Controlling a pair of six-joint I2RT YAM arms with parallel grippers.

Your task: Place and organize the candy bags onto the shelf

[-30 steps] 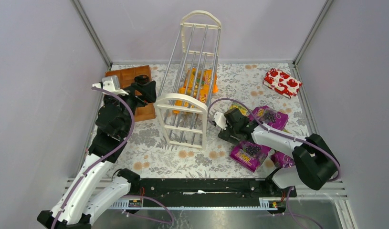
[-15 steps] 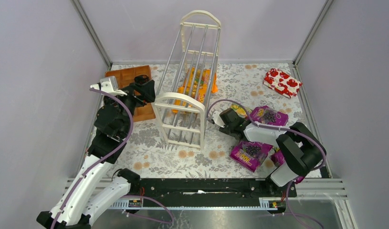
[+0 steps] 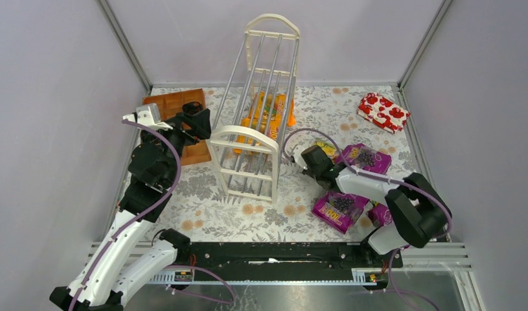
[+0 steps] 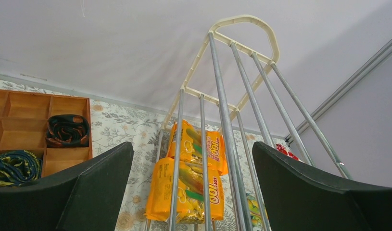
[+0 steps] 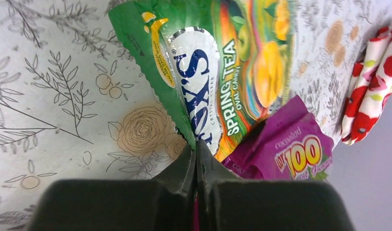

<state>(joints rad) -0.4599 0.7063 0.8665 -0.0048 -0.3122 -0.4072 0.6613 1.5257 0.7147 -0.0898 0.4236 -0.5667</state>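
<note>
The green FOX'S candy bag lies on the floral table with its near corner pinched in my right gripper, which is shut on it. A purple candy bag touches its right side. From above, that gripper sits just right of the shelf, with purple bags around the arm. Two orange-yellow bags lie behind the shelf's silver rods. My left gripper hangs open at the shelf's left, its fingers wide apart and holding nothing.
A folded white cloth with red shapes lies at the back right. A brown wooden compartment tray, with dark rolled items in it, sits at the back left beside the left arm. Purple walls enclose the table.
My right gripper has gone from open to shut, closing on the green bag's corner, and its arm has swung slightly. The left arm has barely moved.
</note>
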